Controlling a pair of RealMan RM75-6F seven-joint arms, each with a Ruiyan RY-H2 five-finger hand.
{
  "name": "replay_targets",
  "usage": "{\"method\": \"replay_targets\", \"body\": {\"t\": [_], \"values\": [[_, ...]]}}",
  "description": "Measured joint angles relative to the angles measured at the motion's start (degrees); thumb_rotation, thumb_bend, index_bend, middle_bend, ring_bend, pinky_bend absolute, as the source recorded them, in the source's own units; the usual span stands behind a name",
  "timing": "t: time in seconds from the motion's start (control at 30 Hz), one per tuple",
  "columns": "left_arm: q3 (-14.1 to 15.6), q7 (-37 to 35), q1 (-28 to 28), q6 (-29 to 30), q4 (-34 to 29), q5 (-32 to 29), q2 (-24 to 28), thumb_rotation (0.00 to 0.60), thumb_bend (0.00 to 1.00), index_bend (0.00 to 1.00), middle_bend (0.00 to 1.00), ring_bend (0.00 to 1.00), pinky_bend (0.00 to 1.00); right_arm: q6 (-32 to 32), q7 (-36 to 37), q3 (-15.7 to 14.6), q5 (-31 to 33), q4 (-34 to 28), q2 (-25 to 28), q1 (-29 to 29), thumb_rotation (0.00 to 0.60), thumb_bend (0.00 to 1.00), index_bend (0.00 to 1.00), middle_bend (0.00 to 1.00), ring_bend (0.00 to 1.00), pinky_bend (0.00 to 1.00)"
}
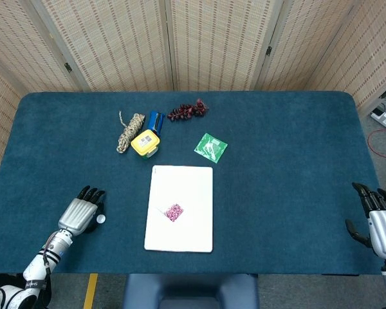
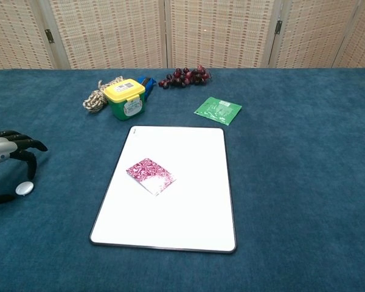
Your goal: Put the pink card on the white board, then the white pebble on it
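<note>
Chest view: pink card (image 2: pixel 150 175) already on the white board (image 2: pixel 188 207); white pebble (image 2: pixel 24 188) not yet placed.
Your left robot hand (image 2: pixel 9 159) curls around the pebble on the tabletop (image 2: pixel 292 182); whether it grips is unclear. Your right robot hand (image 1: pixel 381 222) idles, fingers apart, holding nothing.

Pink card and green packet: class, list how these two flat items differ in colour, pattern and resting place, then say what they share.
Colour: the pink card is magenta and white; the green packet is green.
Pattern: the pink card carries a dense swirly print; the green packet shows only faint pale markings.
Place: the pink card lies on the white board; the green packet lies on the blue tablecloth, beyond the board.
Shared: both lie flat, turned askew to the board's edges.
</note>
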Motion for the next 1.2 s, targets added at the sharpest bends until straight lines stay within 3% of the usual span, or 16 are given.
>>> {"method": "replay_targets", "body": {"t": [1.2], "values": [[-2.1,-1.0,0.0,-1.4,-0.1,2.1,0.0,0.6,0.4,0.52,0.16,0.12,0.0,0.1,-0.8,-0.2,0.0,-0.7,0.1,0.1,0.6,0.38,0.08,0.16,0.18,0.09]]}}
